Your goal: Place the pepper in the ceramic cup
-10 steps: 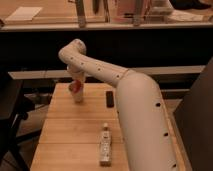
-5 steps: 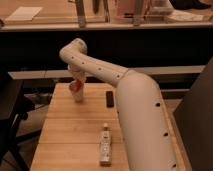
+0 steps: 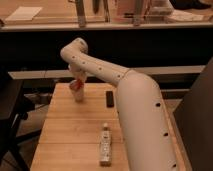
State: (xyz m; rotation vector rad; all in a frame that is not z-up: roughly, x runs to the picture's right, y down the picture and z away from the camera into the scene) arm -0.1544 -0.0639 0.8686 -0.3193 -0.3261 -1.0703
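The orange-red pepper (image 3: 74, 85) shows at the top of the small pale ceramic cup (image 3: 78, 95), which stands on the far left part of the wooden table (image 3: 70, 135). My gripper (image 3: 78, 81) is at the end of the white arm, straight over the cup and right against the pepper. I cannot tell whether the pepper hangs from the gripper or rests in the cup.
A clear small bottle with a white cap (image 3: 105, 145) lies near the table's front middle. A small black object (image 3: 109, 98) lies to the right of the cup. My white arm (image 3: 142, 115) covers the table's right side. A dark chair (image 3: 10, 115) stands at the left.
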